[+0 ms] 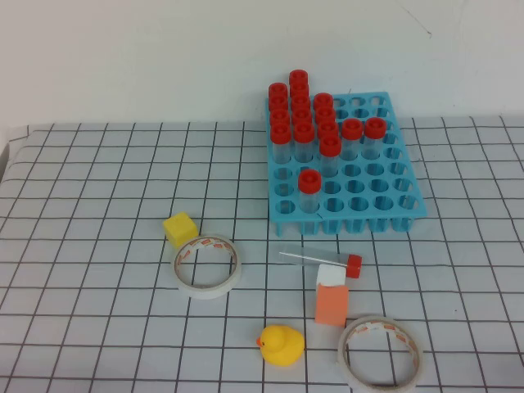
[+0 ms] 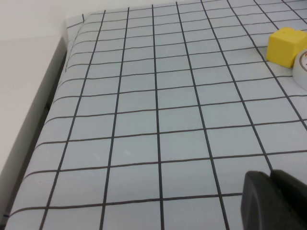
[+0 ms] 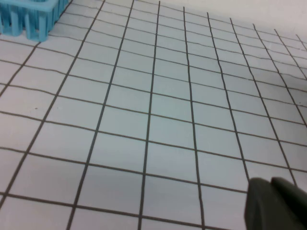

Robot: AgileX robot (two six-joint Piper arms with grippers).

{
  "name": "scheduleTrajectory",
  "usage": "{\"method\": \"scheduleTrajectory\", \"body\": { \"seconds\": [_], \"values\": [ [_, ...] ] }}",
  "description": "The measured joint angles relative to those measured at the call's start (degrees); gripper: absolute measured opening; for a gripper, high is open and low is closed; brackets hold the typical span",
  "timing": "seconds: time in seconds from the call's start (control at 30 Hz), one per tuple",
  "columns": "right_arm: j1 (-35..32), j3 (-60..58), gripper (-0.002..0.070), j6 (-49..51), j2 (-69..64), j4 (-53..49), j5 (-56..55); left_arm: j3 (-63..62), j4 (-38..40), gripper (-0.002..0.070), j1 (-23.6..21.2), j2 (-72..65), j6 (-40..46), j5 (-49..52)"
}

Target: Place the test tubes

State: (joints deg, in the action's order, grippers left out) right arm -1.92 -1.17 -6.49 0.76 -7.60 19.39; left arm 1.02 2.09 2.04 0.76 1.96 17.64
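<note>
A blue tube rack stands at the back right of the gridded table, holding several red-capped test tubes upright in its left part. One more red-capped test tube lies on its side in front of the rack, touching the top of an orange and white box. Neither arm shows in the high view. My left gripper is shut and empty over bare grid near the table's left edge. My right gripper is shut and empty over bare grid, with the rack's corner far off.
A yellow cube sits beside a tape roll. A yellow rubber duck and a second tape roll lie near the front edge. The table's left edge drops off beside my left gripper.
</note>
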Motion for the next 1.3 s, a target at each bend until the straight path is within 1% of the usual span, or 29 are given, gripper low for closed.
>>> {"method": "scheduleTrajectory", "body": {
  "seconds": [1.1, 1.2, 1.3],
  "values": [
    [0.0, 0.0, -0.0001, 0.0, 0.0, 1.7, 0.0, 0.0, 0.1, -0.0001, 0.0, 0.0, -0.1, 0.1],
    [0.0, 0.0, -0.0001, 0.0, 0.0, 2.0, 0.0, 0.0, 3.0, -0.0001, 0.1, 0.0, -1.2, -0.9],
    [0.0, 0.0, -0.0001, 0.0, 0.0, 4.6, 0.0, 0.1, 12.7, -0.0001, 0.1, 0.0, -5.0, -3.9]
  ]
}}
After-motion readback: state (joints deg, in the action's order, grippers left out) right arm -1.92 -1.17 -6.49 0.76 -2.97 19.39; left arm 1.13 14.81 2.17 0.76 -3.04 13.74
